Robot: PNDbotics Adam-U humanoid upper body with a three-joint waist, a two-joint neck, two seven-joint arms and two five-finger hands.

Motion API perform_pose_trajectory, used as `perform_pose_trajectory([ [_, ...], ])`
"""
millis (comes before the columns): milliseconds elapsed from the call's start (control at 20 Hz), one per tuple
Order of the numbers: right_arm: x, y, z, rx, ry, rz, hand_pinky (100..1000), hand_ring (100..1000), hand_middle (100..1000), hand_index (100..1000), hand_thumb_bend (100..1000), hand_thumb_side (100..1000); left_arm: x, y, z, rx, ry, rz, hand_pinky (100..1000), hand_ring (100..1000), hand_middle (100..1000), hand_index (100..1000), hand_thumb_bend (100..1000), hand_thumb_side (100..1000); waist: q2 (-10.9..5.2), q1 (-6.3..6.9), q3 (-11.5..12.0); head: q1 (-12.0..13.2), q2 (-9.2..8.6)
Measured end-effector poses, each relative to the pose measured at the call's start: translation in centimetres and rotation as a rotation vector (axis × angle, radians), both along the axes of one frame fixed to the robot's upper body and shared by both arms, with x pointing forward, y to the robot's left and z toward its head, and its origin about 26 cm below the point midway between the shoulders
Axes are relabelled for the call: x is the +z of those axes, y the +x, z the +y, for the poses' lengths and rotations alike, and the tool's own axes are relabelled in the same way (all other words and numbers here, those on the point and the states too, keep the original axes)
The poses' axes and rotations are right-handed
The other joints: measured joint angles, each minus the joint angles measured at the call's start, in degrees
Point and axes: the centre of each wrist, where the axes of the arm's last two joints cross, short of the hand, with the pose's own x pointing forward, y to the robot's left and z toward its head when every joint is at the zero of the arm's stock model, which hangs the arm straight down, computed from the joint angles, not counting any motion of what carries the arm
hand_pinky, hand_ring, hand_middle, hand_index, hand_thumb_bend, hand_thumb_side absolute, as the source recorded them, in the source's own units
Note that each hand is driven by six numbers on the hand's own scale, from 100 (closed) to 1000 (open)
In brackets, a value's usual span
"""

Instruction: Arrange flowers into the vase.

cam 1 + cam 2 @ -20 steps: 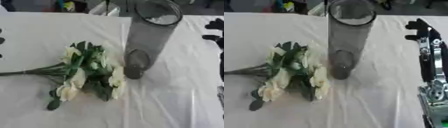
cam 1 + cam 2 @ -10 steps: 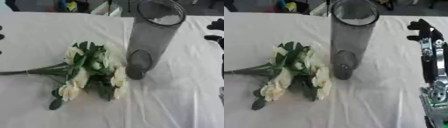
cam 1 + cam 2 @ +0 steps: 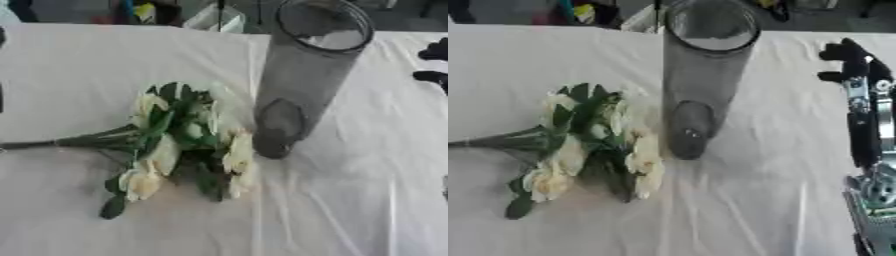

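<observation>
The bouquet of cream-white flowers (image 3: 179,142) lies flat on the white tablecloth (image 3: 350,200), just left of the tall grey glass vase (image 3: 306,75), which stands upright and holds nothing yet. The blooms almost touch the foot of the vase, and the stems (image 3: 61,143) run away from it toward the left edge, so the long axis of the bouquet goes left to right.

The right hand (image 3: 852,62) is raised at the right side, well apart from the flowers, with the vase between them. Its dark fingers look relaxed and it grasps nothing. The left hand shows only as a dark sliver at the left edge; whether it is released or clenched I cannot tell.

I judge the stem ends are nearer to the left arm, so that side reaches them more easily.
</observation>
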Motion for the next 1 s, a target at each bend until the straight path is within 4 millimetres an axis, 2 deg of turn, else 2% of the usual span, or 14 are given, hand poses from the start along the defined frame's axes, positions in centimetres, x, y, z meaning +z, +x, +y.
perform_pose_trajectory([
  [450,-0.2,0.0,0.1,0.008,-0.007,0.009,701,975,690,789,100,1000,2.1,-0.1,0.0,0.114,0.327,0.118,740,848,868,1000,100,849,-0.19,0.0,-1.0,0.0,-0.02],
  [600,-0.3,0.0,0.1,0.01,-0.009,0.014,701,975,689,789,100,1000,2.5,0.5,0.0,0.139,0.405,0.158,756,856,880,1000,100,805,-0.31,0.0,-1.2,0.2,-0.03],
  [900,-0.3,0.0,0.2,0.014,-0.011,0.017,701,976,690,788,100,1000,2.7,2.2,0.4,0.178,0.517,0.217,768,864,888,1000,100,809,-0.38,0.02,-1.6,0.6,-0.2],
  [1000,-0.3,0.0,0.2,0.014,-0.011,0.018,701,976,689,788,100,1000,2.6,2.7,0.6,0.184,0.54,0.237,768,864,890,1000,134,790,-0.38,0.02,-1.6,0.8,-0.28],
])
